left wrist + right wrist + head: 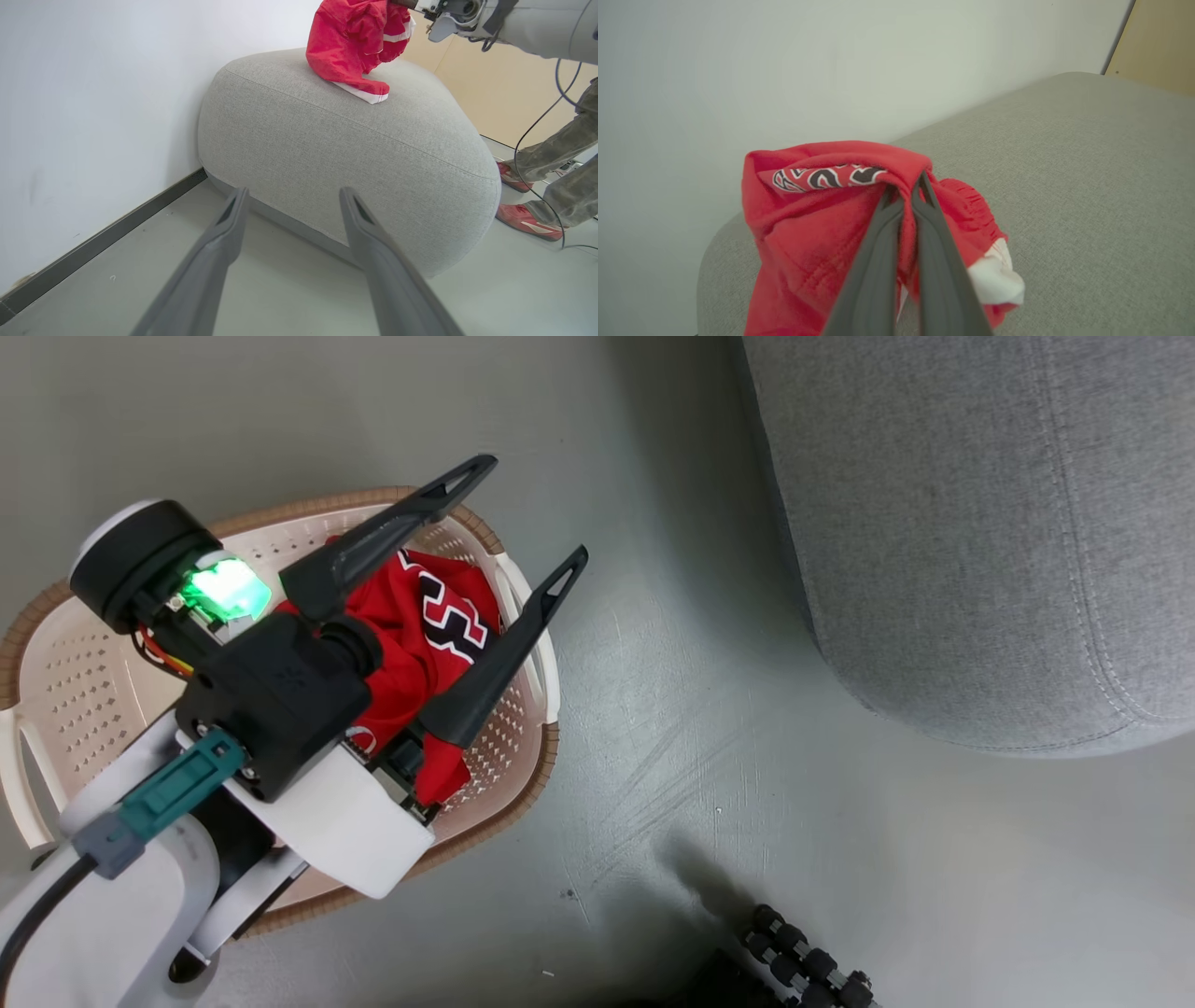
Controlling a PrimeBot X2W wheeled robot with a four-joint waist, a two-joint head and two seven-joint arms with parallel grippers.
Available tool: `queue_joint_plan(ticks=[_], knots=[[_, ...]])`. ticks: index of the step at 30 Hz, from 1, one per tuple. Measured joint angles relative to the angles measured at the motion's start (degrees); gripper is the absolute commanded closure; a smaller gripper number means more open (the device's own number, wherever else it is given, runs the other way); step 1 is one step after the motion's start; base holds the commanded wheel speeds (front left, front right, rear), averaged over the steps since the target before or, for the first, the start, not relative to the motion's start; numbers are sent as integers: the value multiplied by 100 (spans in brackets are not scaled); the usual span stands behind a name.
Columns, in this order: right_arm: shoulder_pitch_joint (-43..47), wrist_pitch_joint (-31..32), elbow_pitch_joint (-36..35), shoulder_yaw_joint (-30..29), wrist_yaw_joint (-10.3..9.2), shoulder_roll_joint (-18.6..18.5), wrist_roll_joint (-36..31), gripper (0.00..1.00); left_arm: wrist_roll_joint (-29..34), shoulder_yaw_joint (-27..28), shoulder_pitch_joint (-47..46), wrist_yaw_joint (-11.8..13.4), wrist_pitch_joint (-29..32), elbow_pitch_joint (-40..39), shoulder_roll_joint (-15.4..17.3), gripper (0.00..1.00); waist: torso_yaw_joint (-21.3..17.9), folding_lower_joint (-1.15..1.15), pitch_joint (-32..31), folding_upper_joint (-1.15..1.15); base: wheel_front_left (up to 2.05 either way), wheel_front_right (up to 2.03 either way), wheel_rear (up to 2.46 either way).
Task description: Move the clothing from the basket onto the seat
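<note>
Right gripper [911, 184] fingers pinch shut on a red garment [808, 233], its lower end resting on the seat [1064, 186]. Left gripper [533, 508] spreads wide above the jersey [420, 625] in the basket [93, 681]

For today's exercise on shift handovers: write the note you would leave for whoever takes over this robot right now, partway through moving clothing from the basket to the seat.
Left gripper: jaws open, empty, above the basket.
Right gripper: jaws shut on one red garment, its white-trimmed end apparently touching the seat.
Red jersey: in the basket, under the left gripper.
Done: one garment carried to the seat, not yet released.
Still to do: release it, then move the jersey across.
Note: a person's feet stand beside the seat.
</note>
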Motion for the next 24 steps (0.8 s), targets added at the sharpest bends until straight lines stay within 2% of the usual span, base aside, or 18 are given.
queue_joint_plan(ticks=[4, 5, 6, 7, 9, 10, 11, 12, 24], knots=[[-126, 120, 119, -164, 1, 45, -140, 100, 1, 47, -62, -3, 0, -25, 15, 0, 15, 0, 92, 0, 0, 0, 0], [-164, 155, 156, -210, 0, 53, -181, 86, 1, 60, -72, -3, 0, -26, 23, 0, 16, 0, 112, 0, 0, 0, 0], [-200, 196, 181, -229, 0, 59, -238, 86, 1, 70, -77, -4, 0, -24, 35, 0, 15, 0, 131, 0, 0, 0, 0], [-221, 196, 192, -235, 0, 82, -287, 62, 4, 83, -77, -4, 0, -12, 53, 0, 10, 0, 141, 0, 0, 0, 0], [-225, 196, 218, -280, 1, 168, -360, 51, 10, 102, -77, -5, -1, 3, 78, 0, -6, 0, 144, 0, 0, 0, 0], [-225, 196, 227, -315, 1, 198, -400, 22, 10, 112, -78, -8, -1, 7, 86, 0, -14, 0, 142, 0, 0, 0, 0], [-225, 196, 234, -350, 1, 216, -442, 7, 10, 121, -78, -29, -1, 16, 90, 0, -23, 0, 138, 0, 0, 0, 0], [-224, 197, 242, -387, 1, 222, -489, 0, 11, 126, -78, -48, -2, 20, 96, 0, -31, 0, 132, 0, 0, 0, 0], [-10, 78, 76, -680, 1, 442, -937, 0, 52, 224, -66, -46, -100, 131, 186, 0, -143, 0, -52, 0, 0, 0, 0]])
